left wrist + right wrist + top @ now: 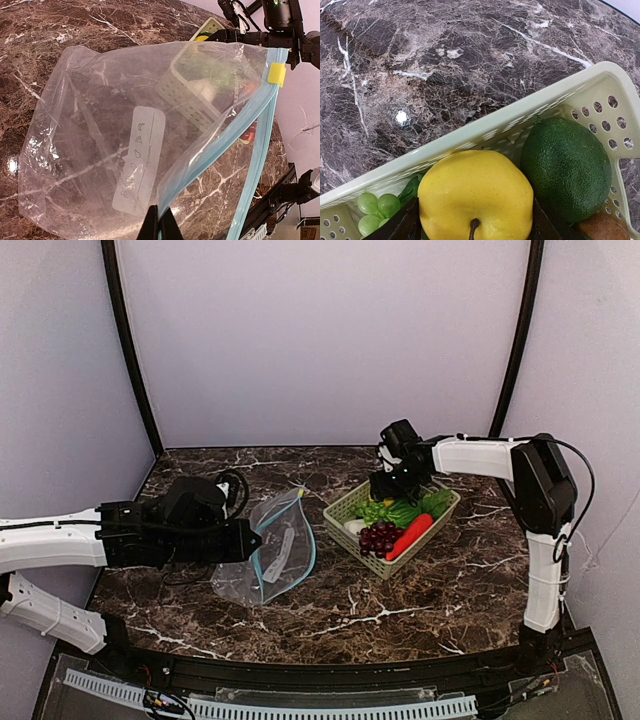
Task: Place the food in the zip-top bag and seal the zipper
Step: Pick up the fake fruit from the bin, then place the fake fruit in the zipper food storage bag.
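A basket and green fruit crowd the yellow apple; right gripper straddles it, maybe gripping; outstretched left gripper pinches zip-top bag.

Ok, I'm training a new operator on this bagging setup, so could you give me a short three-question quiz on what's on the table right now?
1. True or false: all the food lies in the basket, none in the bag.
2. What sits between the right hand's fingers? A) red pepper B) yellow fruit C) purple grapes
3. Fill in: the left hand pinches the bag by its blue ____ edge.
Key: 1 true; 2 B; 3 zipper.
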`<state>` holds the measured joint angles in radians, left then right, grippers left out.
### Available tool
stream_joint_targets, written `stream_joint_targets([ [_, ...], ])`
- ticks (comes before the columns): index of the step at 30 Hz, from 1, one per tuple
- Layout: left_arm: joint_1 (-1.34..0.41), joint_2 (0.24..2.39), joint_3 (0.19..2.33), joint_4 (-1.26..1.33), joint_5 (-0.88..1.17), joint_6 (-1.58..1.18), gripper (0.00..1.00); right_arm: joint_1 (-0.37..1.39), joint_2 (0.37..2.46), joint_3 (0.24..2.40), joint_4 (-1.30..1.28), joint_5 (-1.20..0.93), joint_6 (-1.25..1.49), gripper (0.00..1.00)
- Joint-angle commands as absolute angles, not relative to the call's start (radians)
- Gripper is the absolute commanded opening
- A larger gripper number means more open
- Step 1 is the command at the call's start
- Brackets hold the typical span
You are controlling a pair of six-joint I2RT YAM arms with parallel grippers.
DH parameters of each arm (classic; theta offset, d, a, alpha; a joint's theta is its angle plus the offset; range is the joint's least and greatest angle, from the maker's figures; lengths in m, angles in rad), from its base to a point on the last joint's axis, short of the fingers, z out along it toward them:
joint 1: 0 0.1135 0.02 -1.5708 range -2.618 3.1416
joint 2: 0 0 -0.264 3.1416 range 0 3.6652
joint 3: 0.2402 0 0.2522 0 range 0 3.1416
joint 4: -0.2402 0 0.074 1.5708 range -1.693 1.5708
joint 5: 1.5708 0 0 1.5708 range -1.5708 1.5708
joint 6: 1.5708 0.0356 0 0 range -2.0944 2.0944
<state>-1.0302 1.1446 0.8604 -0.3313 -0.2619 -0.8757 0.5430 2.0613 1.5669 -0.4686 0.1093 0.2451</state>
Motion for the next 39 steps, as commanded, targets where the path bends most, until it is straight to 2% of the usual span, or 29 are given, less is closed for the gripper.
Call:
stream_joint_targets([
  [1, -1.025, 1.121, 0.840, -0.345, -0.270, -0.884, 0.01, 0.551, 2.035, 1.570, -0.466, 0.123, 0.250, 0.66],
  [13, -1.016, 1.096, 0.844, -0.370, -0.277, -0.873, 0.01, 0.552, 1.813, 1.526, -0.470, 0.101, 0.245, 0.64],
  [21, -1.008, 1.114, 0.871, -0.353, -0.210, -0.858, 0.01, 0.602, 1.564, 1.431, -0.489, 0.022, 0.216, 0.64],
  [31, -1.008, 1.144, 0.907, -0.290, -0.131, -0.858, 0.01, 0.861, 1.216, 1.197, -0.390, -0.223, 0.324, 0.64],
  [35, -1.008, 1.152, 0.911, -0.282, -0.113, -0.860, 0.01, 0.979, 1.162, 1.108, -0.252, -0.255, 0.404, 0.64],
  [39, -1.009, 1.150, 0.906, -0.266, -0.105, -0.863, 0.01, 1.107, 1.191, 1.087, -0.159, -0.194, 0.428, 0.64],
])
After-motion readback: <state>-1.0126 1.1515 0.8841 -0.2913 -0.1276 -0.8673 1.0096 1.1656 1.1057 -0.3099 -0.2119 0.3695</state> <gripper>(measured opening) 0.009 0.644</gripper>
